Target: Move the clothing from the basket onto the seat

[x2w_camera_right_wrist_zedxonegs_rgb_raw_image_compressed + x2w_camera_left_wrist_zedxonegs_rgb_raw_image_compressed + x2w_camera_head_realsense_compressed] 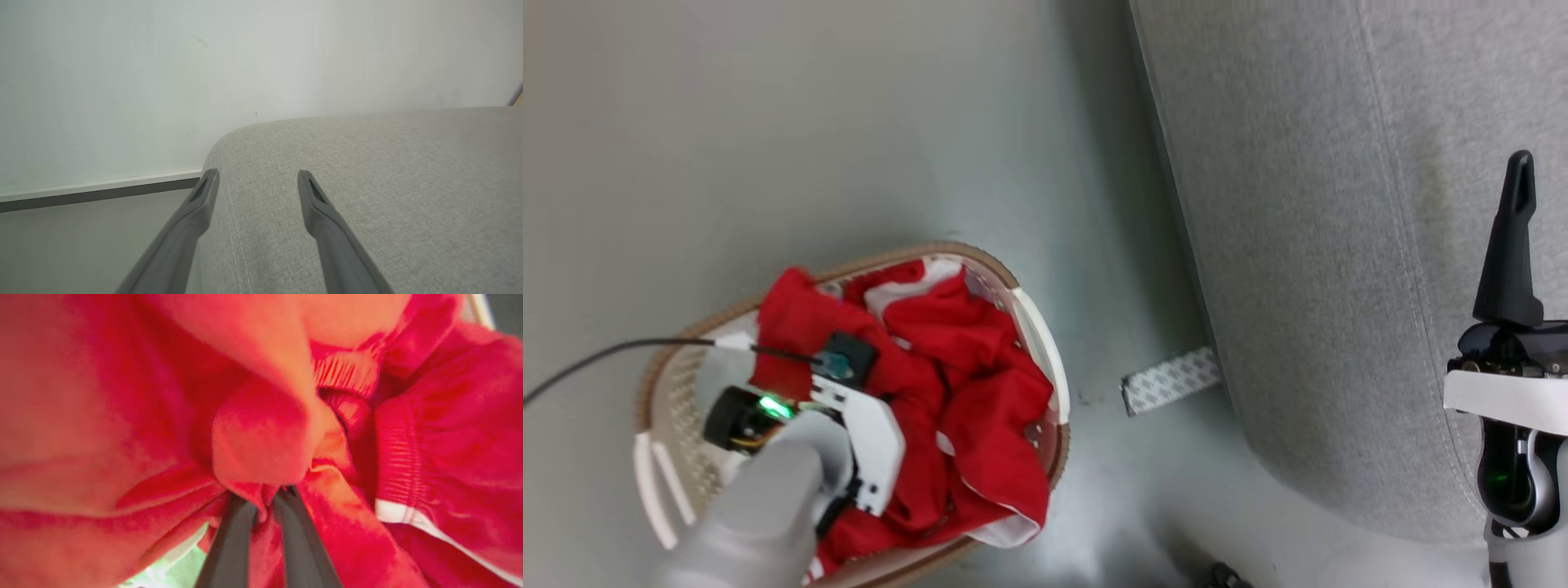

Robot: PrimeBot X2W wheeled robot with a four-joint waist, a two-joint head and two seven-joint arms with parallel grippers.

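Your left gripper (264, 506) is clamped on the clothing (964, 384): in the left wrist view its 2 dark fingers stand nearly together with a bunched red fold squeezed between the tips. Your right gripper (257, 176) holds nothing, its fingers wide apart over the rounded edge of the grey seat (1323, 245). The white basket (1043, 339), at 7 o'clock in the head view, holds the red clothing heaped to its brown rim, with white trim showing at the pile's 12 and 5 o'clock. The left forearm (760, 506) reaches into the heap from 7 o'clock. The seat lies at 3 o'clock from the basket, apart across the floor (768, 122).
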